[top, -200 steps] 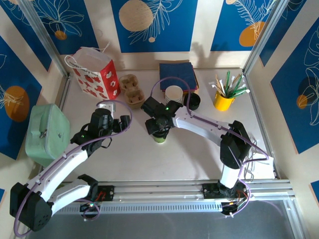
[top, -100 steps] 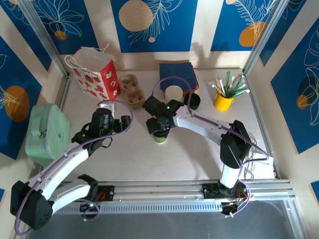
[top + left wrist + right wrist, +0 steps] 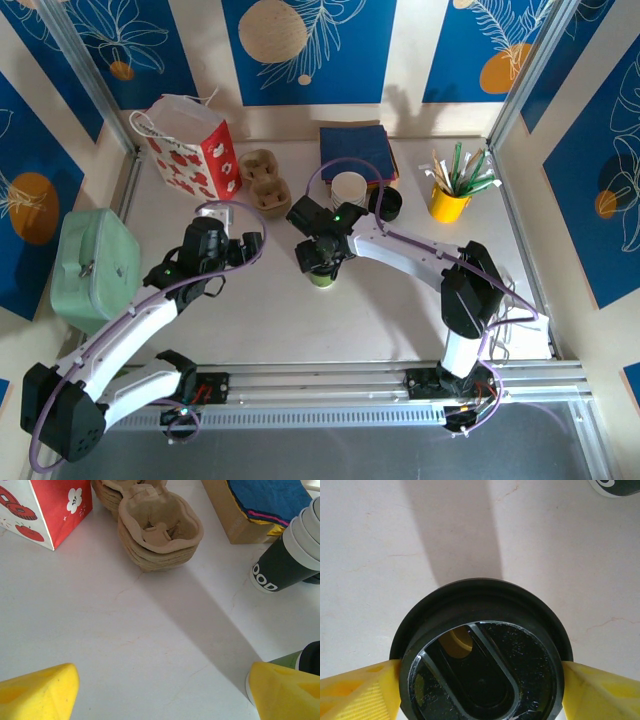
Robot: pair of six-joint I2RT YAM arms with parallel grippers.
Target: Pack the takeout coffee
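takeout coffee (image 3: 482,655) stands on the counter (image 3: 370,555) between the right fingers (image 3: 355,692), which close against both its sides; left fingers (image 3: 35,692) spread wide, empty, nearby.

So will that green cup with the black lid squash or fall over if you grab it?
Probably light and a bit squashy: the green cup looks like paper, so a hard squeeze from the right pincer could dent it. Its black lid looks stiffer. Standing upright, it might tip if pushed near the top.
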